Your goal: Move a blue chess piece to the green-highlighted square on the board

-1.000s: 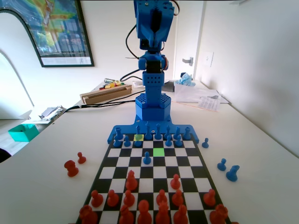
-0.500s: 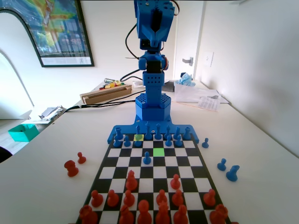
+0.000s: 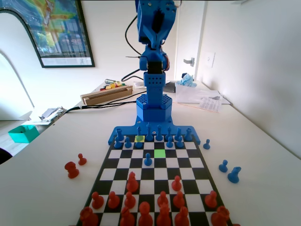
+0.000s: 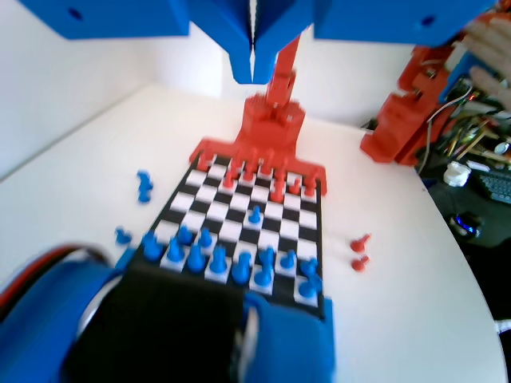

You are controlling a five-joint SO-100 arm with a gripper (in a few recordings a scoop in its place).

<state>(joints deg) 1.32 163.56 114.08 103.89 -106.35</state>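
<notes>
The board [image 3: 196, 162] lies in front of the blue arm's base. Its green-highlighted square [image 3: 160, 153] is bare, in the third row from the arm. A lone blue chess piece [image 3: 148, 159] stands one row nearer the camera and one file to the left of it. More blue pieces [image 3: 159, 135] line the two far rows. In the wrist view my gripper [image 4: 252, 76] hangs high above the board [image 4: 219, 209], shut with nothing between its jaws. The lone blue piece [image 4: 255, 214] stands far below it.
A paler yellow-green square [image 3: 139, 138] lies among the blue rows. Red pieces [image 3: 146, 207] fill the near rows. Two red pieces [image 3: 72, 169] lie off the board to the left, blue ones [image 3: 233, 174] to the right. Boxes [image 3: 106, 94] and papers [image 3: 202, 96] sit behind the arm.
The raised upper part of the arm has shifted slightly. No piece on the board has moved.
</notes>
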